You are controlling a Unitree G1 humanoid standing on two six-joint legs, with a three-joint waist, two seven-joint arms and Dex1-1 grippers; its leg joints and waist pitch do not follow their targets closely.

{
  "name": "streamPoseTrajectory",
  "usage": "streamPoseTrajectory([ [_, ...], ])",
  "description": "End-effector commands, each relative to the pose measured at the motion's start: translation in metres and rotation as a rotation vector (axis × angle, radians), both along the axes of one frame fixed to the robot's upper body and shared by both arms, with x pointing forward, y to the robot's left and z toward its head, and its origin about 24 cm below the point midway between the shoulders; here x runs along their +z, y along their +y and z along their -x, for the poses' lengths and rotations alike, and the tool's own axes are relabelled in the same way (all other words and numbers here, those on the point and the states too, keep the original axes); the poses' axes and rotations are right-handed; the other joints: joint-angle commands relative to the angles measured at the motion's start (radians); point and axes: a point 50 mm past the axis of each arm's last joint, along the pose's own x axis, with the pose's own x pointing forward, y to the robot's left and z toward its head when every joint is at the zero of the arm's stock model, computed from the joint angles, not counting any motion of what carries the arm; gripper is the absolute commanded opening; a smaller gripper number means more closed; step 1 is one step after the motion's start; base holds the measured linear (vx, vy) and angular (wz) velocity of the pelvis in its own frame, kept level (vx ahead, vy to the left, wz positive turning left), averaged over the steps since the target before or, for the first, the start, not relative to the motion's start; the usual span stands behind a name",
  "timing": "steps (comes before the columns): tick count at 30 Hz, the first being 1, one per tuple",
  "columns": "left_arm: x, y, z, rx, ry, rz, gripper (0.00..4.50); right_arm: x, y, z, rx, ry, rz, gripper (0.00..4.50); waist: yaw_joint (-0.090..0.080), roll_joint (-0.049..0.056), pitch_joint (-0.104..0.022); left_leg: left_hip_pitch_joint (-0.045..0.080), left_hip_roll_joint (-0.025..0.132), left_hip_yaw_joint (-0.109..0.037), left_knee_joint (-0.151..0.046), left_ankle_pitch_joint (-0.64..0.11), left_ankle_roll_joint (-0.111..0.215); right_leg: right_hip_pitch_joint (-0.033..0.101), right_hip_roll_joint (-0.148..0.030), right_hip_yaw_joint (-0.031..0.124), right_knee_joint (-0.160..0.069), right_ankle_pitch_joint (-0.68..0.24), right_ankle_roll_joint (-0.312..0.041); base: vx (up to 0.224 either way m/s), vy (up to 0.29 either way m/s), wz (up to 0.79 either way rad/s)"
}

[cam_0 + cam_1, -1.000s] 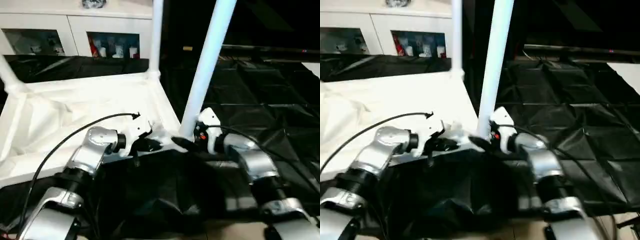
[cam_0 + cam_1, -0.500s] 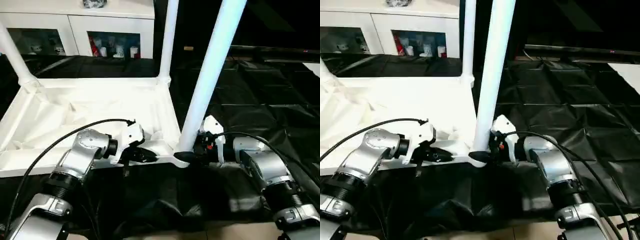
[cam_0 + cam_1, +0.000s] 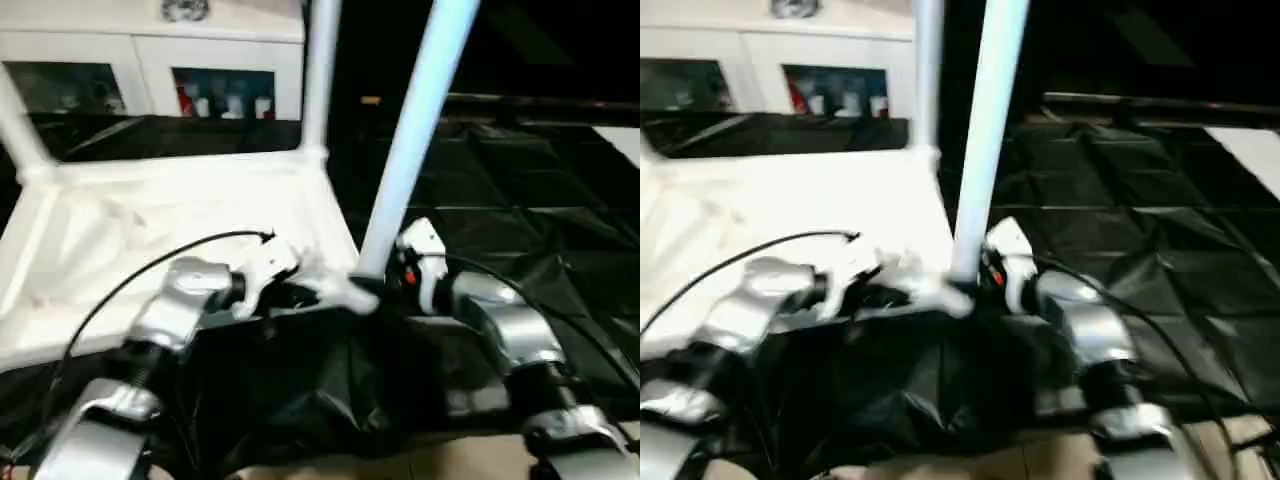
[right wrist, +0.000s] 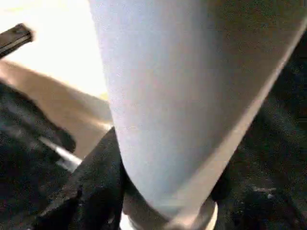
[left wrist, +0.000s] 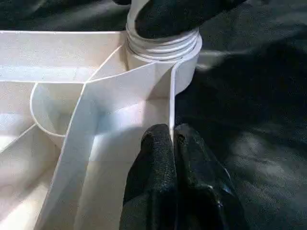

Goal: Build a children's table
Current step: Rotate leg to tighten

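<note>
Table top (image 3: 150,235) lies upside down, ribbed underside up, on black sheeting (image 3: 520,215) that covers the desk. Three white tube legs stand up from it: one at far left corner (image 3: 18,130), one at far right corner (image 3: 320,70), and near right leg (image 3: 415,130) leaning slightly to the right as it rises, seated in near right corner socket (image 5: 163,52)

Left gripper (image 5: 171,136) sits at the near edge of the top, just left of that socket. Its fingers (image 5: 156,158) are clenched on the thin upright rim wall of the top, one pad on each side of the wall, as the left wrist view shows. A black cable (image 3: 130,275) arcs over the left forearm

Right gripper (image 3: 375,285) is at the base of the near right leg, from the right side. In the right wrist view one black finger (image 4: 91,182) presses against the leg's side just above the socket collar, the other is mostly hidden behind the tube; fingers grasping the leg, looks like contact on both sides

White cabinet (image 3: 150,70) with glass doors stands behind the desk, small coloured items inside, too small to tell what
</note>
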Motion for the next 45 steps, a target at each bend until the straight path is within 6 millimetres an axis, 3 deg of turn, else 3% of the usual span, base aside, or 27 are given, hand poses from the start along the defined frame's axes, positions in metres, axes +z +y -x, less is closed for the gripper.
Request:
streamPoseTrajectory([
  [1, 0.014, -0.036, -0.009, 0.02, -0.069, 0.052, 0.0, -0.02, 0.028, 0.004, -0.053, 0.109, -0.005, 2.29, -0.004, 0.003, -0.046, 0.018, 0.013, -0.019, -0.072, -0.387, -0.035, 0.018, -0.041, 0.021, -0.099, -0.523, -0.105, 0.0, 0.0, 0.0],
  [4, 0.015, -0.046, -0.011, 0.027, -0.078, 0.069, 0.0, -0.018, 0.043, 0.004, -0.032, 0.099, -0.04, 2.29, -0.004, 0.005, -0.047, 0.017, 0.015, -0.016, -0.071, -0.381, -0.025, 0.017, -0.039, 0.024, -0.098, -0.458, -0.118, 0.0, 0.0, 0.0],
  [6, 0.016, -0.049, -0.01, 0.009, -0.079, 0.079, 0.0, -0.015, 0.051, 0.005, 0.006, 0.079, -0.046, 2.29, -0.003, 0.005, -0.048, 0.01, 0.015, -0.015, -0.073, -0.365, -0.014, 0.023, -0.038, 0.025, -0.093, -0.419, -0.126, 0.0, 0.0, 0.0],
  [11, 0.014, -0.049, -0.008, -0.02, -0.073, 0.076, 0.0, -0.012, 0.057, 0.006, 0.052, 0.068, -0.075, 2.88, -0.002, 0.005, -0.05, 0.008, 0.016, -0.012, -0.072, -0.339, -0.001, 0.027, -0.038, 0.026, -0.087, -0.373, -0.146, 0.0, 0.0, 0.0],
  [18, 0.011, -0.036, -0.003, -0.061, -0.056, 0.073, 0.0, -0.009, 0.044, 0.012, 0.193, 0.073, -0.08, 3.52, 0.002, 0.002, -0.05, 0.006, 0.018, -0.011, -0.072, -0.32, 0.013, 0.032, -0.038, 0.026, -0.084, -0.338, -0.156, 0.0, 0.0, 0.0],
  [29, 0.011, -0.014, 0.009, -0.221, -0.009, 0.076, 0.0, -0.003, 0.007, 0.027, 0.459, 0.122, -0.045, 3.52, 0.015, 0.005, -0.051, 0.008, 0.023, -0.008, -0.07, -0.288, 0.029, 0.036, -0.038, 0.027, -0.074, -0.262, -0.196, 0.0, 0.0, 0.0],
  [31, 0.011, -0.011, 0.011, -0.24, 0.006, 0.078, 0.0, -0.003, 0.002, 0.029, 0.489, 0.136, -0.042, 3.19, 0.017, 0.005, -0.051, 0.006, 0.025, -0.008, -0.071, -0.279, 0.028, 0.038, -0.04, 0.026, -0.071, -0.248, -0.201, 0.0, 0.0, 0.0],
  [33, 0.012, -0.008, 0.014, -0.264, 0.017, 0.078, 0.0, -0.003, -0.001, 0.032, 0.519, 0.146, -0.04, 3.19, 0.02, 0.006, -0.051, 0.007, 0.025, -0.007, -0.07, -0.277, 0.027, 0.038, -0.039, 0.026, -0.069, -0.245, -0.207, 0.0, 0.0, 0.0],
  [36, 0.011, -0.003, 0.017, -0.279, 0.036, 0.074, 0.0, -0.006, -0.006, 0.036, 0.544, 0.168, -0.011, 2.79, 0.023, 0.005, -0.05, 0.007, 0.026, -0.006, -0.071, -0.276, 0.023, 0.038, -0.039, 0.026, -0.069, -0.249, -0.206, 0.0, 0.0, 0.0],
  [45, 0.008, 0.007, 0.024, -0.314, 0.077, 0.057, 0.0, -0.01, -0.011, 0.044, 0.596, 0.204, 0.01, 2.21, 0.032, 0.005, -0.05, 0.01, 0.026, -0.004, -0.071, -0.272, 0.019, 0.036, -0.039, 0.027, -0.067, -0.244, -0.205, 0.0, 0.0, 0.0],
])
